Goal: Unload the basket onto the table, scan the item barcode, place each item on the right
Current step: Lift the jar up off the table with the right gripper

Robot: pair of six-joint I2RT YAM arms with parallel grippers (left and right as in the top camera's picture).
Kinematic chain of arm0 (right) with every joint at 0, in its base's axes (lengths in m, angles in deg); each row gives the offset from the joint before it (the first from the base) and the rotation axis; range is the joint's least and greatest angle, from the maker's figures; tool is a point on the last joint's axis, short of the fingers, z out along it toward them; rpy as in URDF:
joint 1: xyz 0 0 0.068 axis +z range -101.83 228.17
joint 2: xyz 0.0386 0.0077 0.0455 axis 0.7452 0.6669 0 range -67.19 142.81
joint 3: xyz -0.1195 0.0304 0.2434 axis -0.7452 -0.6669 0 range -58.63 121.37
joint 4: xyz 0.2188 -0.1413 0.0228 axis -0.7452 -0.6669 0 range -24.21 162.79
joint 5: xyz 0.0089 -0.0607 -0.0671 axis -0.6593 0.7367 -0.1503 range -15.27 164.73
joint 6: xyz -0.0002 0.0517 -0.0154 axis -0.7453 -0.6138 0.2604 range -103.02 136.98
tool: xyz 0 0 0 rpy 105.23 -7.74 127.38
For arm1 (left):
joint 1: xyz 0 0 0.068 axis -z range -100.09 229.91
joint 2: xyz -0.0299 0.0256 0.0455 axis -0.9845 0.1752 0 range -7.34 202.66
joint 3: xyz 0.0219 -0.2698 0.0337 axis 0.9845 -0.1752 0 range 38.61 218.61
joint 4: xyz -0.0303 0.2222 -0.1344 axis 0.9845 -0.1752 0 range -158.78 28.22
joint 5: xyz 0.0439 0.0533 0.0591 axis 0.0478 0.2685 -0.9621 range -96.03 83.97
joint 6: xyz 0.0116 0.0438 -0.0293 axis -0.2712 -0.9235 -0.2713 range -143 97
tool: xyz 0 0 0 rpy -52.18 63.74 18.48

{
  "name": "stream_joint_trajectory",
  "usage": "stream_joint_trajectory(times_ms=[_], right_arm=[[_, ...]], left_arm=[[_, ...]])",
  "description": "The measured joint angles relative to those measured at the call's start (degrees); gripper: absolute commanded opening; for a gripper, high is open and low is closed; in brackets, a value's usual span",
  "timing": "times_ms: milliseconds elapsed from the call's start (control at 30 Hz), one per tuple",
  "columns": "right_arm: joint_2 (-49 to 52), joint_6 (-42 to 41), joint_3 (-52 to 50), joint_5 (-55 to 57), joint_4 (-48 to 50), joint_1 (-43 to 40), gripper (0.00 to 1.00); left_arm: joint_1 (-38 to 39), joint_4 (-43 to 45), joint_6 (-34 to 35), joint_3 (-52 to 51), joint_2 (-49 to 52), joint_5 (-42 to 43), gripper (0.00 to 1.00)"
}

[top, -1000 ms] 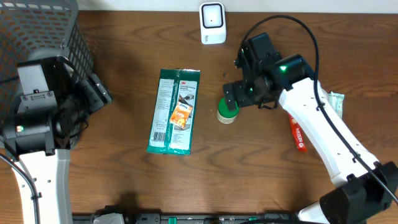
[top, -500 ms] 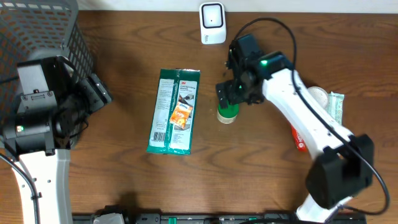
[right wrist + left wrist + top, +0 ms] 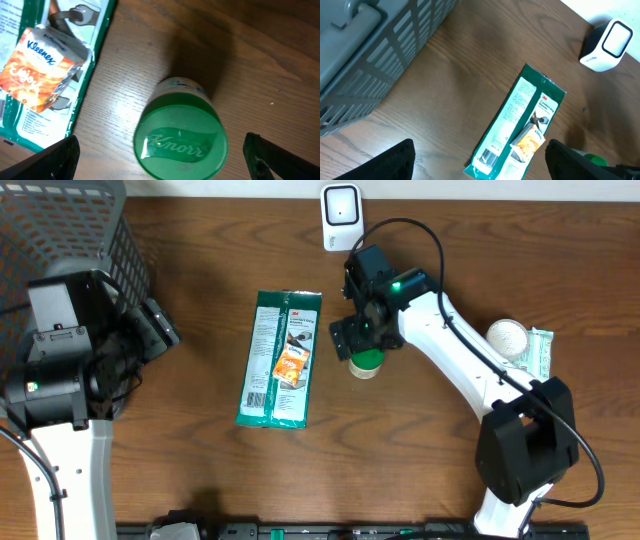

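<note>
I am hovering my right claw (image 3: 162, 162), jaws spread wide apart, directly over the upright green-lidded jar (image 3: 180, 135).

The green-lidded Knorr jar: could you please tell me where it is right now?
In the overhead view the jar stands right of centre, just beside the green packet on its right side, directly under the open right end effector.

Mock shop checkout on a wooden table (image 3: 200, 480), where I work: a white barcode scanner (image 3: 341, 217) stands at the far edge, a grey mesh basket (image 3: 60, 230) sits at my left, and packaged retail goods lie between, namely a green 3M pack (image 3: 280, 358), Kleenex tissues (image 3: 40, 67) and a Knorr jar (image 3: 180, 142).
</note>
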Motion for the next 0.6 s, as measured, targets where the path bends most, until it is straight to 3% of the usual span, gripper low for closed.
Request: stream_joint_trajectory(times_ms=[600], right_arm=[[2.5,0.0,0.0,1.8,1.9,0.3,0.99]], left_arm=[[0.0,0.0,0.0,0.0,0.0,0.0,0.81]])
